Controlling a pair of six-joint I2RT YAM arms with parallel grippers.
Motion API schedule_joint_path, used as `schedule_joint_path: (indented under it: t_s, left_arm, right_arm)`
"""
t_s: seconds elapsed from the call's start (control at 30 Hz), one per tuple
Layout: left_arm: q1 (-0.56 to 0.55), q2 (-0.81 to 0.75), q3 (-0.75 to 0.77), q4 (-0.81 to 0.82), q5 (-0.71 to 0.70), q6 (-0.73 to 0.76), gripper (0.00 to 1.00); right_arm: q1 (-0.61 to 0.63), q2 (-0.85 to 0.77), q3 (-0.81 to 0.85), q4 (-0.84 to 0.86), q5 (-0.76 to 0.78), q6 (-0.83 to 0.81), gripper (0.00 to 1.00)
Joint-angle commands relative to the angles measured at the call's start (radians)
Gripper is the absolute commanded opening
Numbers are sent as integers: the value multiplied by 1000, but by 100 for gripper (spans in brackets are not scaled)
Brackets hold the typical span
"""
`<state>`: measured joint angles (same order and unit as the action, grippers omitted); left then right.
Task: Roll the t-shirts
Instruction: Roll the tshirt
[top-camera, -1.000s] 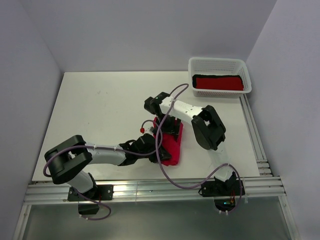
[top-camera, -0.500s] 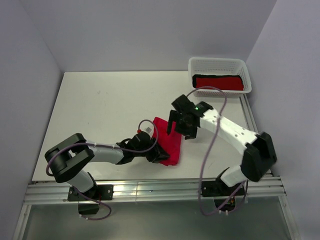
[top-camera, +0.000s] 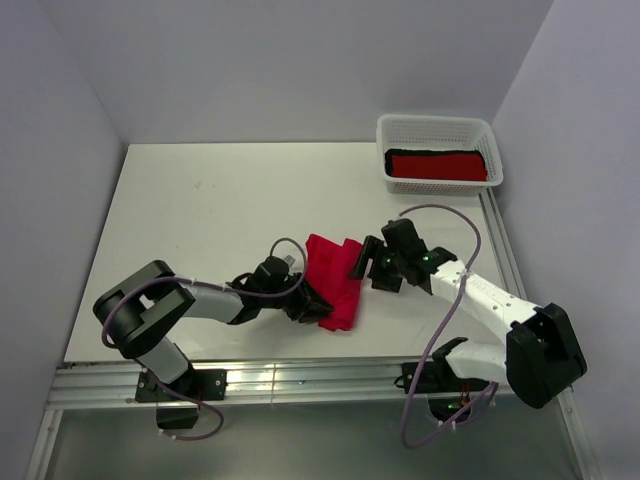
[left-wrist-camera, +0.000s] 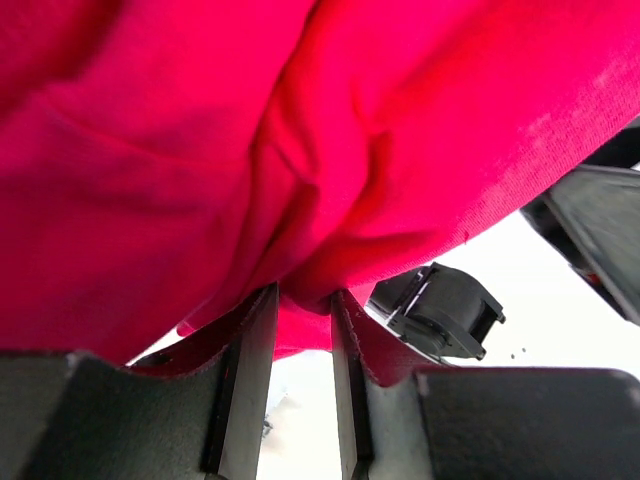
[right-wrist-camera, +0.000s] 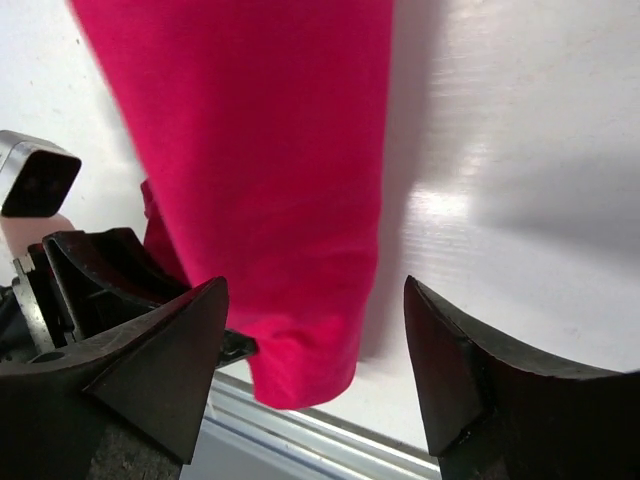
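Observation:
A bright crimson t-shirt (top-camera: 333, 278) lies in a narrow folded bundle near the table's front edge. My left gripper (top-camera: 310, 302) reaches in from the left, low on the table. In the left wrist view it (left-wrist-camera: 298, 318) is shut on a fold of the t-shirt (left-wrist-camera: 330, 150), and the cloth drapes over both fingers. My right gripper (top-camera: 360, 262) sits at the bundle's right edge. In the right wrist view it (right-wrist-camera: 315, 345) stands open, with the t-shirt's (right-wrist-camera: 260, 150) near end between the fingertips and untouched.
A white basket (top-camera: 437, 121) at the back right holds a deeper red rolled t-shirt (top-camera: 437, 166) with a black one (top-camera: 388, 160) beside it. Metal rails (top-camera: 300, 375) run along the table's front edge, close to the bundle.
My right arm has swung off the t-shirt to its right side and risen a little, jaws still open. The left gripper keeps its hold and has barely moved.

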<state>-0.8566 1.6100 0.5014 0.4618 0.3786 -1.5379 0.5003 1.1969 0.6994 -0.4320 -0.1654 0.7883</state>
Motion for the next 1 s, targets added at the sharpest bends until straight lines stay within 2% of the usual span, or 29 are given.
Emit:
schedule_joint_path:
  t_s: [0.0,0.2,0.47,0.63,0.8,0.97]
  left_arm:
    - [28,33,-24,-5,26,-5,34]
    - [62,82,-49,58,78,-22,34]
    - [88,114,-50,89,115,-27,34]
    - [100,126,-32,78,140,-19,33]
    - [116,142,-52,135,177,-45,34]
    - [120,175,-49,152,206,-44,33]
  right_arm:
    - [-34,-83,-78,191,-51,6,77]
    - [-86,-138,-222,361,-144,29,80]
    - [-88,-43,-314,599,-221,42,82]
    - [-88,13,-353,686,-240,51,82]
    - [-88,41,-386,759,-252,58,82]
    - [-88,122,-393,863,-281,74,78]
